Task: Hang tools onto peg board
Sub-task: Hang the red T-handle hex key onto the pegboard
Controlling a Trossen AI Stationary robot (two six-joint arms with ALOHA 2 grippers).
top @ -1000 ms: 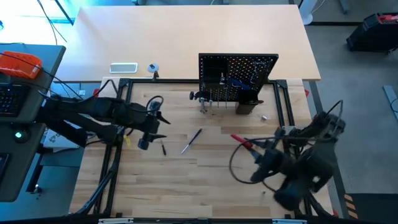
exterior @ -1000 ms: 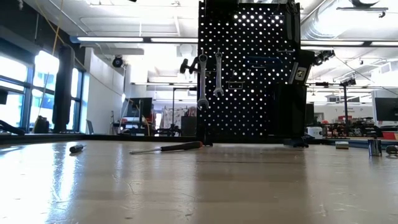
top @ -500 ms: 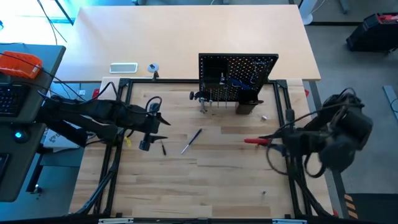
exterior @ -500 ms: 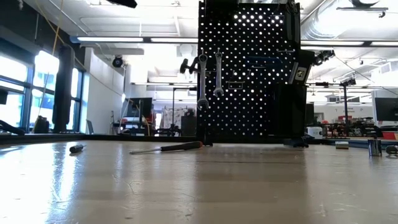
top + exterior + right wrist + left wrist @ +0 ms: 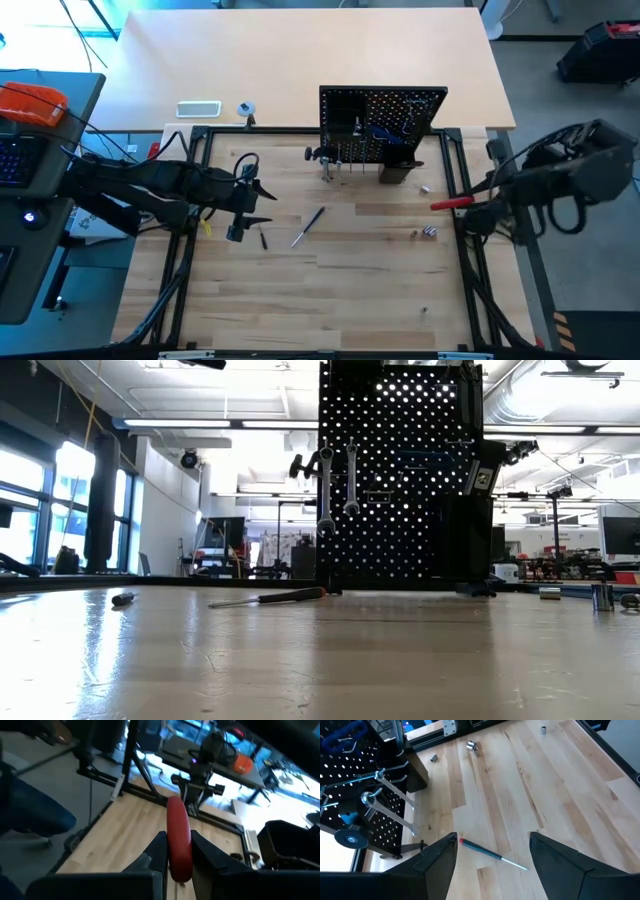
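Note:
The black peg board (image 5: 382, 125) stands upright at the table's far edge. Two silver wrenches (image 5: 326, 490) hang on its hooks. A slim dark-handled tool (image 5: 308, 227) lies flat on the wood in front of it. My left gripper (image 5: 262, 205) hovers open over the table's left part, and in its wrist view that slim tool (image 5: 492, 855) lies between its fingers, well below them. My right gripper (image 5: 472, 205) is high over the table's right edge, shut on a red-handled screwdriver (image 5: 450, 203). My right gripper pinches the screwdriver's red handle (image 5: 178, 845) between its two fingers. The fingers lie along the handle, which sticks out past their ends toward the table's left. They come nearly level from the table's right side. The screwdriver is lifted clear of the table; its shaft is hidden.
Small metal bits (image 5: 428, 231) lie right of centre, with another (image 5: 424, 188) near the board and one (image 5: 424, 310) toward the near edge. A short black bit (image 5: 263, 240) lies by my left gripper. The black frame rail (image 5: 465, 240) runs under my right gripper.
My right gripper has carried the red-handled screwdriver up and toward the table's right edge. It has tipped from pointing steeply down to nearly level. It stays shut on the handle. The bits it had covered now show. My left gripper has kept its place.

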